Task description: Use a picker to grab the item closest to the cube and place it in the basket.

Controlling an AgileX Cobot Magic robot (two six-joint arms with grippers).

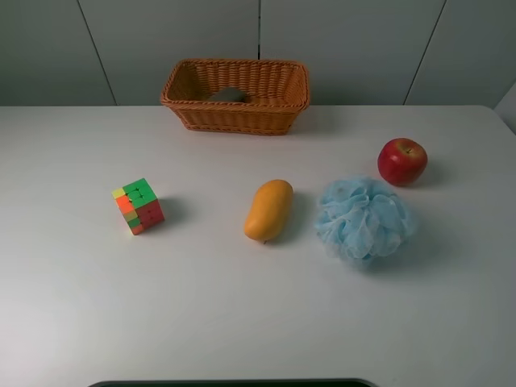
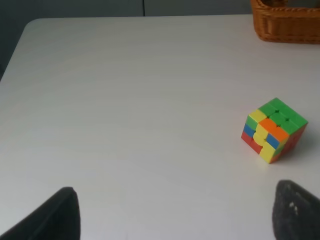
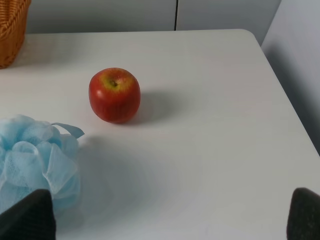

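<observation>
1. Since the mango [image 1: 268, 210] lies nearer the cube [image 1: 138, 205] than the pouf [image 1: 364, 219] or the apple [image 1: 402, 160] does, I take it as my target. It rests on the table [image 1: 201, 314], between the cube and the pouf, off to the right of my left gripper [image 2: 175, 215] and left of my right gripper [image 3: 172, 215].
2. I judge it firm, smooth-skinned, fairly heavy and prone to slip or roll, so I would close across its narrow waist, mid-length, with steady but not crushing pressure.
3. My left fingers [image 2: 50, 217] stand wide apart with nothing between them, the cube ahead and to the right; my right fingers [image 3: 27, 215] are likewise spread and empty, the pouf just beside the left one.
4. The mango sits near the pouf, so the cube side looks the freer way in.
5. The basket [image 1: 235, 117] lies beyond the mango, with a dark thing [image 1: 228, 95] already inside; bare table runs between, and I must clear the rim.
6. The table's right edge lies close by my right gripper.
</observation>
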